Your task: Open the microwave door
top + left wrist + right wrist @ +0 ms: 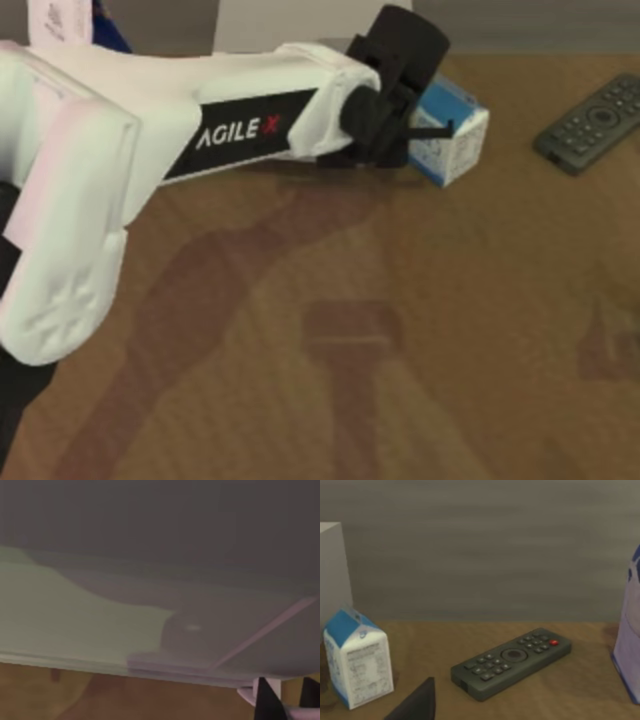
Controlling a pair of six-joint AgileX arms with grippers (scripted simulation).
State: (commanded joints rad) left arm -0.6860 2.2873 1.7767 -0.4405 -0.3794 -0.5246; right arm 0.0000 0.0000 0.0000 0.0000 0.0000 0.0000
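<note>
Left arm: white AgileX arm stretches from the table's left side toward the far edge; its dark left gripper (400, 95) sits at the far middle, just beside the milk carton (452, 130).
Left gripper fingers: cannot tell whether spread or closed.
Microwave door: fills the left wrist view as a flat grey panel (100, 620) very close to the camera, above the wooden table (400, 330).
Remote control (590, 122): far right, well apart from the carton.
Right arm: out of the top view.

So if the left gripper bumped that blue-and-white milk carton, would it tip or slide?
The milk carton is tall on a narrow base, so it probably tips. It looks like light cardboard, so it could also slide on the smooth table. The left gripper is right beside it.
</note>
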